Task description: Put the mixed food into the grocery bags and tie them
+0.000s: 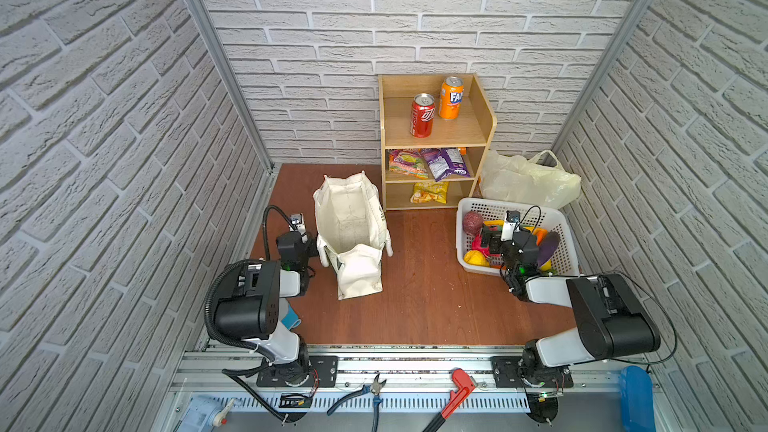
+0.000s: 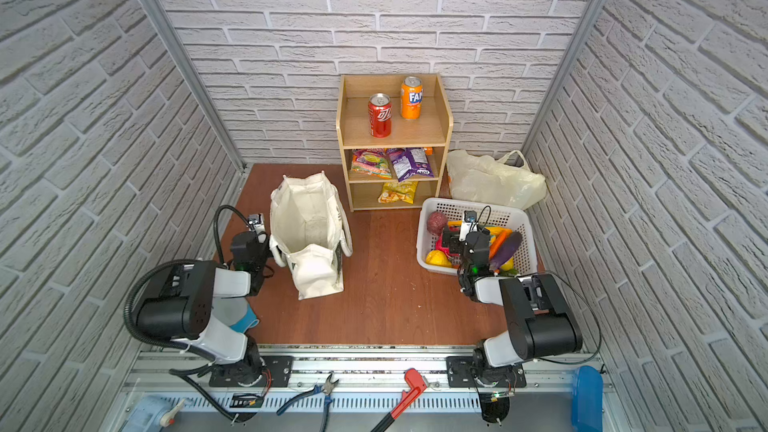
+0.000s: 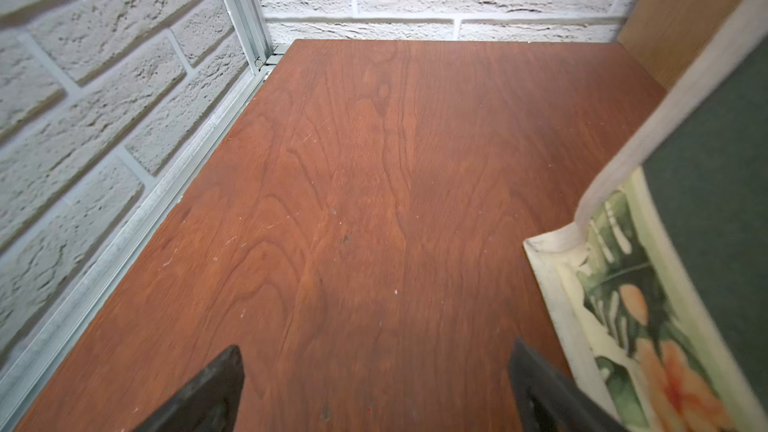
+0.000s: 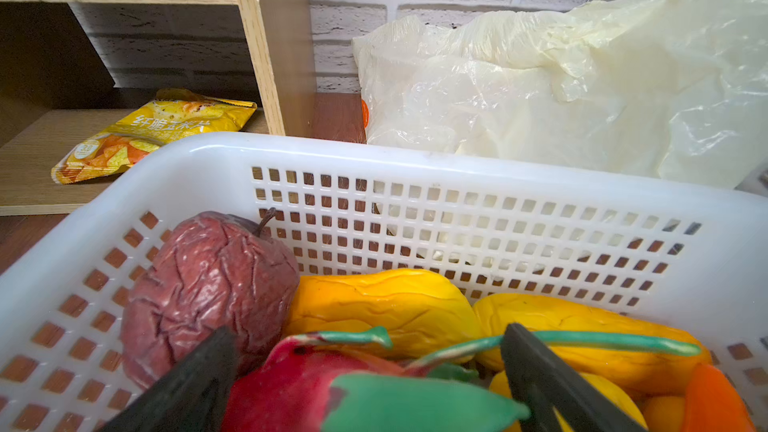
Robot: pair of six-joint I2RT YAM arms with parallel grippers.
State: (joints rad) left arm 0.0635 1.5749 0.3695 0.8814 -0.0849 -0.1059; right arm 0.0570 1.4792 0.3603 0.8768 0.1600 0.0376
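A cream canvas tote (image 1: 351, 226) (image 2: 307, 222) stands open left of the middle. Beside its left wall hovers my left gripper (image 3: 376, 371) (image 1: 303, 236), open with only bare table between the fingers. A pale-yellow plastic bag (image 1: 523, 180) (image 4: 582, 89) lies crumpled at the back right. Down in the white basket (image 1: 559, 222) (image 4: 415, 160), my right gripper (image 4: 370, 351) (image 1: 492, 241) is open, its fingers either side of a red toy fruit with green leaves (image 4: 299, 384). A dark purple aubergine (image 1: 548, 248) lies there too. The red soda can (image 1: 422, 115) and purple packet (image 1: 446, 162) sit on the shelf.
The wooden shelf unit (image 1: 486, 118) at the back also carries an orange can (image 1: 451, 97), a multicoloured packet (image 1: 407, 162) and a yellow packet (image 4: 153, 135). A wrinkled dark red apple (image 4: 208, 284) and yellow fruit (image 4: 382, 305) fill the basket. Brick walls close three sides.
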